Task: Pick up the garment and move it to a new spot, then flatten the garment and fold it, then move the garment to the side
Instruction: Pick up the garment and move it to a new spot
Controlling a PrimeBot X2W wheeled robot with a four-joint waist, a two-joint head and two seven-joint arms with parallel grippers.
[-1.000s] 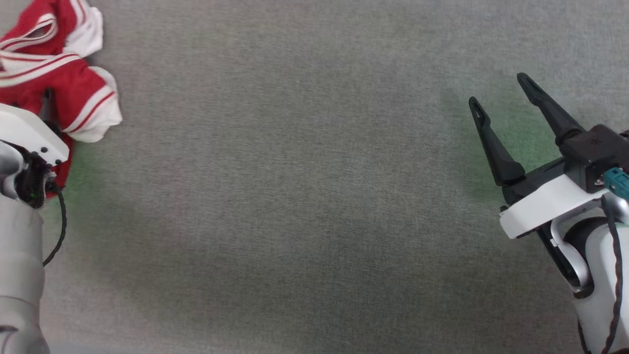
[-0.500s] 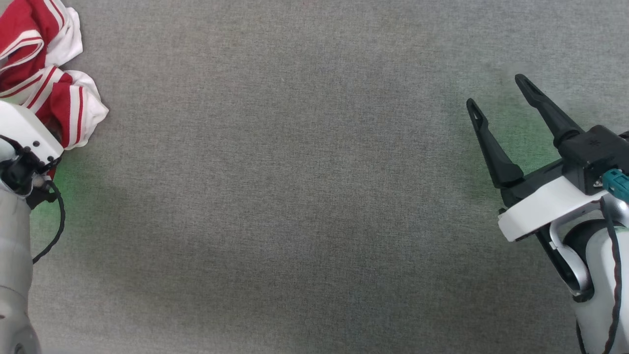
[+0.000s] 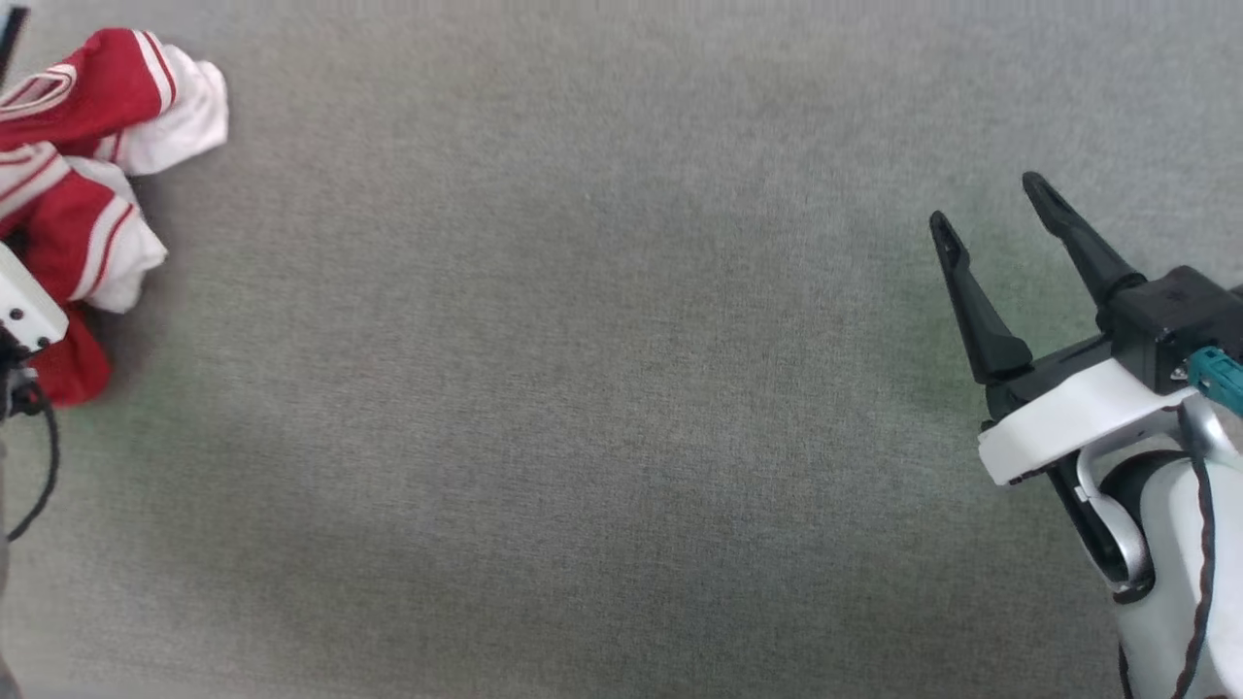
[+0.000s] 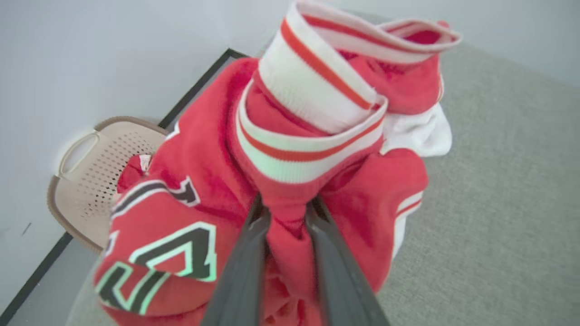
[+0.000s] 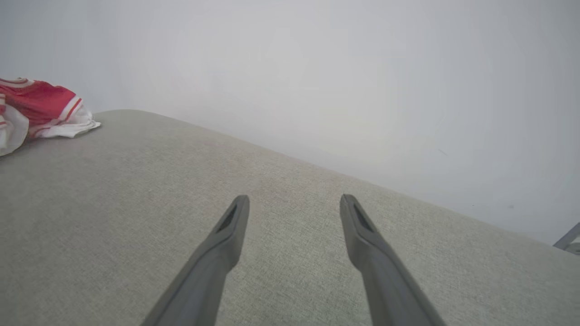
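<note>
Pinching a bunched fold of the red basketball jersey (image 4: 290, 149), the left gripper (image 4: 288, 206) holds its two dark fingers close together with red cloth squeezed between them, just under a loop of the white-and-red striped trim (image 4: 312, 77). In the head view the jersey is a crumpled heap at the far 9 to 10 o'clock edge of the grey cloth-covered surface (image 3: 583, 388).

The step in hand looks like the pick-up and carry. The hold is on one central wad, so the loose parts will likely hang and drag. A good lift goes high enough for the low folds to clear the surface, then travels toward 3 o'clock into the bare middle. It should keep away from the surface's edge and from the beige perforated basket (image 4: 86, 167), which sits below that edge at 9 o'clock in the left wrist view. A slow carry would suit so small a bite of slippery fabric.

The right gripper (image 3: 986, 204) waits at 3 to 4 o'clock in the head view, fingers spread wide and holding nothing, well placed to take a second edge for flattening.

As for writing, black white-outlined characters (image 4: 176, 251) show at 7 to 8 o'clock in the left wrist view. They are too crumpled to read, and no brand label is legible.
</note>
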